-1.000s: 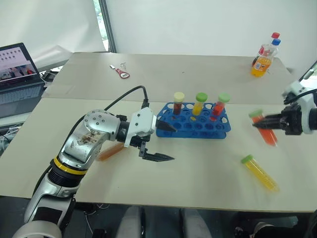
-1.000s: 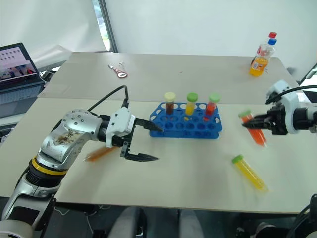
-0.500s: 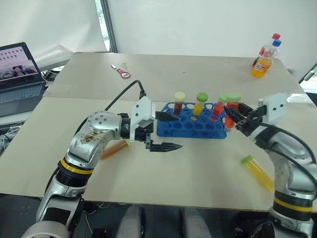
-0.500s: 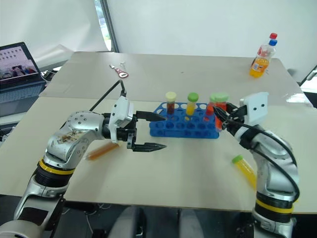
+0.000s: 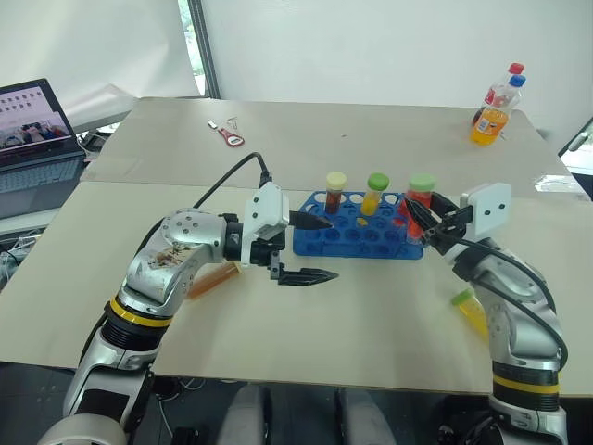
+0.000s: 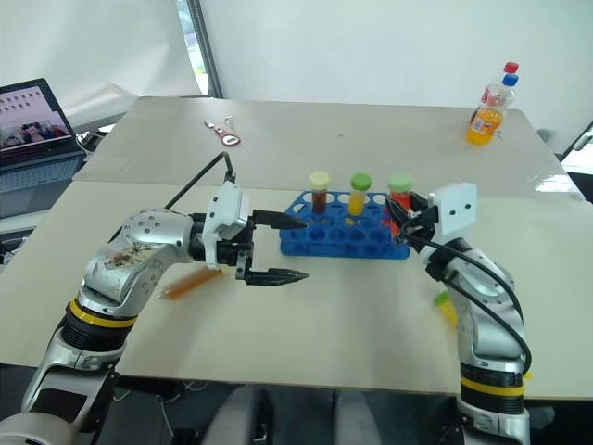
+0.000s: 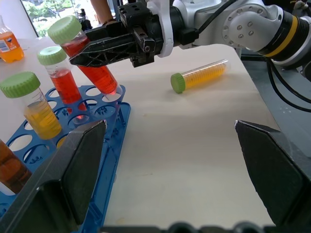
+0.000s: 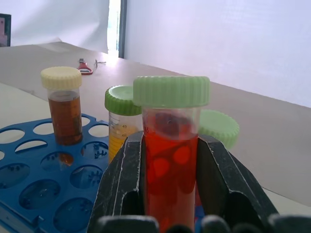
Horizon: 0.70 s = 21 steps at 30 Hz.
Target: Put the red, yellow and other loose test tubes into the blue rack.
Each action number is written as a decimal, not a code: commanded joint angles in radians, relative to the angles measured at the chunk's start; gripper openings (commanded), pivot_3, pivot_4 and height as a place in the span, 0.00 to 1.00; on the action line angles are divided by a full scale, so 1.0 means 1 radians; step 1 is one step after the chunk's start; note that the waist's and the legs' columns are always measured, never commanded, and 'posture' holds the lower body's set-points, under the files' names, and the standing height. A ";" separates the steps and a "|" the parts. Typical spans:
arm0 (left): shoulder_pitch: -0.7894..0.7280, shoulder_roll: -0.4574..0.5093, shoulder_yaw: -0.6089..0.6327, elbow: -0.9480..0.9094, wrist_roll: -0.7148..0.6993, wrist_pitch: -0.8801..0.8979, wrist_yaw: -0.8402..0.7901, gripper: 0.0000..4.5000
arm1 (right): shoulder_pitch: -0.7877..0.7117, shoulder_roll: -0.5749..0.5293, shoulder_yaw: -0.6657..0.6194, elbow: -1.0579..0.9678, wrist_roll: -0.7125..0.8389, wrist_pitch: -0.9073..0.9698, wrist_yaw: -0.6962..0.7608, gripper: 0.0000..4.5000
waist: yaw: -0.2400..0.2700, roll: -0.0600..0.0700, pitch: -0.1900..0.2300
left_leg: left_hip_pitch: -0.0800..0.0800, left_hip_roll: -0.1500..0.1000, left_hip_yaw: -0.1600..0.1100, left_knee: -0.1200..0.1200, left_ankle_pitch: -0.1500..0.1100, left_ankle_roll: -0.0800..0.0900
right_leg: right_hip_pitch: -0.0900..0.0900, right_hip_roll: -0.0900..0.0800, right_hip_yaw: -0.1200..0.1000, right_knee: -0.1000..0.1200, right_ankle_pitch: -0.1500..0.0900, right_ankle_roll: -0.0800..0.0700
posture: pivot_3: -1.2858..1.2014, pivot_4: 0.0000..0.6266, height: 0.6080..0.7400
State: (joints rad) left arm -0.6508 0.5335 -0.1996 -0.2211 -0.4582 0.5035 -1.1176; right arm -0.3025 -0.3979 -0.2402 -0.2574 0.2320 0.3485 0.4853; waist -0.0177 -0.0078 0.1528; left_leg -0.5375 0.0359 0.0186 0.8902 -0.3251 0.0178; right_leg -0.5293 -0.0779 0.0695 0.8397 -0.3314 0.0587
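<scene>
While right hand [image 7: 92, 48] clamps red tube [image 7: 90, 68], yellow tube [image 7: 199, 76] well apart

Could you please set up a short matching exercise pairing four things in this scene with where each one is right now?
Things:
1. red tube
2. yellow tube
3. brownish-orange tube
4. pale-capped brown tube

Places:
A. standing in the blue rack
B. lying on the table near the left arm
C. clamped in the right gripper
D. lying on the table near the right arm

Pairs: 1-C, 2-D, 3-B, 4-A
</scene>
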 commanded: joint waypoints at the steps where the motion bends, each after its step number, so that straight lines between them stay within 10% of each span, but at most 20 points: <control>1: -0.012 -0.010 0.015 -0.025 -0.021 0.021 0.019 1.00 | 0.017 0.005 0.004 0.015 -0.011 -0.058 -0.026 0.22 | 0.000 0.000 0.000 | 0.000 0.000 0.000 0.000 0.000 0.000 | 0.000 0.000 0.000 0.000 0.000 0.000 | 0.52 0.24 0.39; 19: -0.040 -0.071 0.020 -0.028 -0.037 0.068 0.086 1.00 | 0.061 0.159 0.009 0.045 0.018 -0.136 -0.211 0.22 | -0.004 0.000 0.000 | 0.000 0.000 -0.001 0.001 0.000 0.000 | 0.000 0.001 0.000 0.001 0.000 -0.001 | 0.52 0.24 0.39; 21: -0.044 -0.075 0.019 -0.027 -0.037 0.068 0.091 1.00 | 0.068 0.157 0.002 0.034 0.030 -0.136 -0.211 0.46 | -0.004 0.000 0.000 | 0.000 0.000 -0.001 0.001 0.000 0.000 | 0.000 0.001 0.000 0.001 0.000 -0.001 | 0.52 0.24 0.39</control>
State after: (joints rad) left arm -0.6708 0.4627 -0.1986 -0.2211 -0.4814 0.5730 -1.0341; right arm -0.2494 -0.2436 -0.2305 -0.2013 0.2428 0.2053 0.2776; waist -0.0217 -0.0078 0.1527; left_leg -0.5376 0.0362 0.0174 0.8911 -0.3251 0.0178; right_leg -0.5293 -0.0773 0.0691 0.8410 -0.3319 0.0580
